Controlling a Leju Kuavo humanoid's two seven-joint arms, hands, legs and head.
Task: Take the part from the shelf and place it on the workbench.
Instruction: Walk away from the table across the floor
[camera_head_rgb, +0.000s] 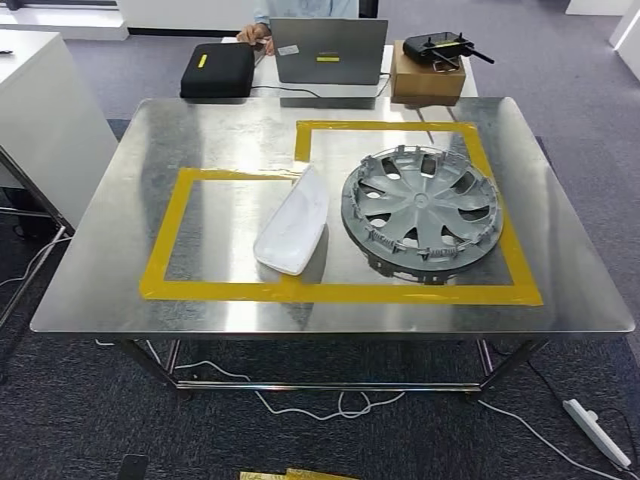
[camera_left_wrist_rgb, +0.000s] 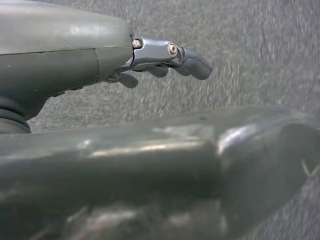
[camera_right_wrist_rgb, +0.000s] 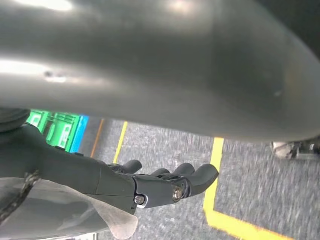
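Observation:
A white curved plastic part (camera_head_rgb: 293, 222) lies on the steel workbench (camera_head_rgb: 113, 270), across the yellow tape line between two taped rectangles. Beside it, inside the right rectangle, a grey wheel cover (camera_head_rgb: 421, 203) lies flat. My left hand (camera_left_wrist_rgb: 158, 55) hangs over grey carpet in the left wrist view, fingers stretched out and holding nothing. My right hand (camera_right_wrist_rgb: 166, 182) hangs the same way in the right wrist view, fingers extended and apart, with nothing in them.
Behind the bench a person (camera_head_rgb: 260, 35) sits at a laptop (camera_head_rgb: 329, 50), with a black case (camera_head_rgb: 217, 70) and a cardboard box (camera_head_rgb: 426, 78) carrying a black controller (camera_head_rgb: 438, 45). A white cabinet (camera_head_rgb: 45, 120) stands left. Cables and a power strip (camera_head_rgb: 596, 432) lie on the floor.

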